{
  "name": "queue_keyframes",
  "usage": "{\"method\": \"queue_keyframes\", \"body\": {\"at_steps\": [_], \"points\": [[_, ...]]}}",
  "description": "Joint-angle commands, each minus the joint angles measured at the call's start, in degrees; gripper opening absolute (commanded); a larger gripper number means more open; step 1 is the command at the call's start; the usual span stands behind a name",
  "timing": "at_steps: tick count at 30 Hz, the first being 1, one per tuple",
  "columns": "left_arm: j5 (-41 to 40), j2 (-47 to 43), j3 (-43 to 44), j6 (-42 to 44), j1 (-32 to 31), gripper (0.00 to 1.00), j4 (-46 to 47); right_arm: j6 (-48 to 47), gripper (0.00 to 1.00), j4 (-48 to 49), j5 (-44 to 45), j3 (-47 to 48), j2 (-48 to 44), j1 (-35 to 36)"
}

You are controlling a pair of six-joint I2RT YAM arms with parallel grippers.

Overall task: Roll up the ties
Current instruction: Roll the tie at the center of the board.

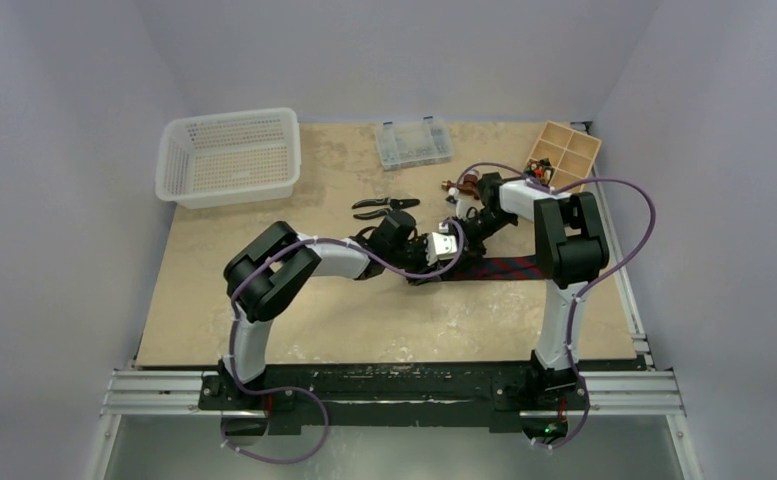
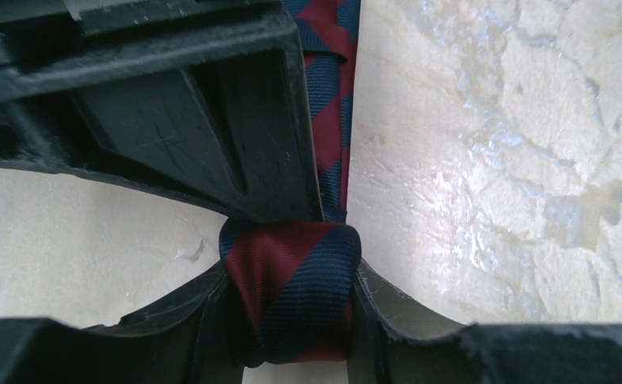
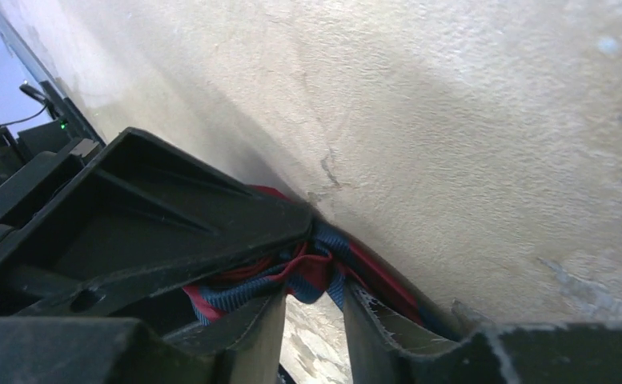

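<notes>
A navy and dark red striped tie (image 1: 504, 267) lies as a flat strip on the table, right of centre. Its left end is rolled into a small coil (image 2: 291, 292). My left gripper (image 2: 291, 276) is shut on that coil, one finger on each side; in the top view it (image 1: 434, 270) is at the strip's left end. My right gripper (image 3: 314, 292) is opening, with bunched tie fabric (image 3: 307, 268) at its fingertips, right against the left gripper, and reaches in from behind (image 1: 461, 250). The flat strip (image 2: 335, 120) runs away from the coil.
Black-handled pliers (image 1: 384, 207) lie just behind the grippers. A white mesh basket (image 1: 229, 155) stands at the back left, a clear parts box (image 1: 414, 143) at the back centre, and a wooden compartment box (image 1: 562, 155) at the back right. Small items (image 1: 459, 187) lie near the right wrist.
</notes>
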Motion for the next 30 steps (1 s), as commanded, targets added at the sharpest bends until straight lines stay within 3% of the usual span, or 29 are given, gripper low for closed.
{"method": "queue_keyframes", "body": {"at_steps": [1, 8, 16, 18, 23, 25, 30], "points": [[-7.11, 0.42, -0.21, 5.98, -0.15, 0.18, -18.82, -6.42, 0.41, -0.10, 0.85, 2.02, -1.35, -0.74], [-7.87, 2.22, 3.64, 7.61, -0.32, 0.17, -26.22, -9.15, 0.57, -6.28, -7.26, 2.13, -5.51, -2.79], [-8.06, 3.42, 5.86, 7.93, -0.71, 0.17, -28.83, -4.59, 0.56, -3.06, -14.39, 0.30, -4.14, -1.29], [-8.02, 3.53, 6.02, 7.83, -0.79, 0.18, -29.00, -4.10, 0.49, -2.53, -15.06, 0.24, -2.87, -1.16], [-7.43, 3.37, 6.12, 6.78, -0.83, 0.21, -28.99, -5.13, 0.01, -2.39, -9.42, -0.10, -1.31, -1.60], [-6.90, 3.20, 6.12, 6.42, -0.80, 0.27, -28.80, -5.35, 0.00, -2.31, -6.06, -0.40, -1.45, -2.53], [-4.33, 1.94, 5.86, 4.41, -0.16, 0.53, -25.61, -5.20, 0.00, -0.56, 1.42, -0.42, -1.65, -3.52]]}}
